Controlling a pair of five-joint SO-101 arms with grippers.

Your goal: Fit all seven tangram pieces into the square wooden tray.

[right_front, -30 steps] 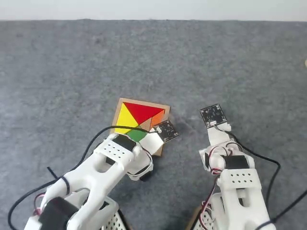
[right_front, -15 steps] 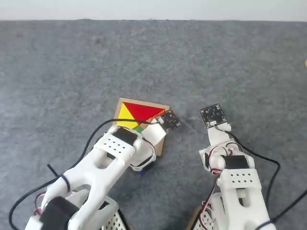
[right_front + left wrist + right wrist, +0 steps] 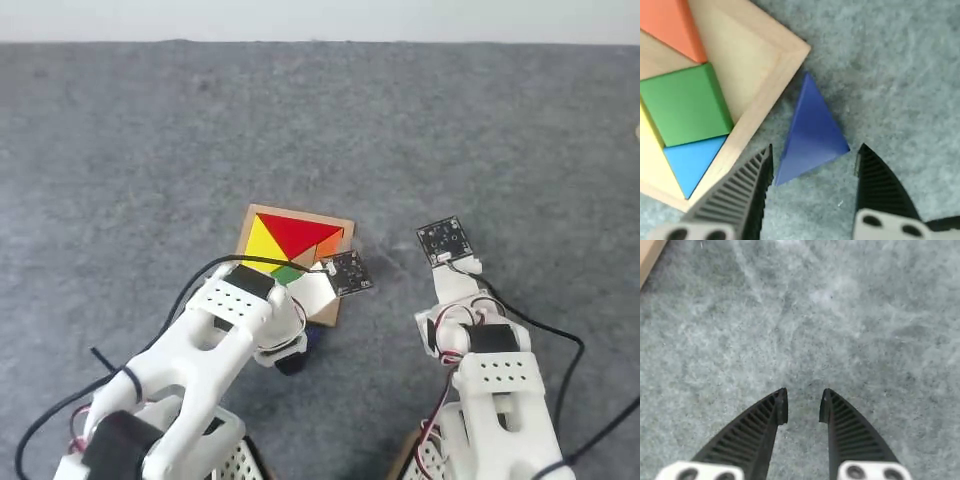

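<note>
The square wooden tray (image 3: 300, 215) lies mid-table with red (image 3: 295, 233), yellow (image 3: 262, 245), orange (image 3: 331, 245) and green (image 3: 288, 273) pieces in it. In the left wrist view the tray's corner (image 3: 775, 65) holds orange (image 3: 672, 25), green (image 3: 685, 102) and light blue (image 3: 690, 160) pieces. A dark blue triangle (image 3: 812, 132) lies on the carpet just outside that corner, also seen as the blue triangle (image 3: 313, 337) from above. My left gripper (image 3: 815, 160) is open and straddles it without touching. My right gripper (image 3: 802, 402) hangs over bare carpet, slightly open, holding nothing.
Grey carpet covers the whole table. The left arm (image 3: 235, 315) hides the tray's near edge. The right arm (image 3: 470, 330) stands right of the tray, its wrist camera (image 3: 445, 240) level with it. A sliver of the tray's rim (image 3: 647, 257) shows in the right wrist view.
The left arm swung toward the tray half a second ago, then drew back toward the near side. The blue triangle now shows beside the tray's near corner. The right arm stayed still.
</note>
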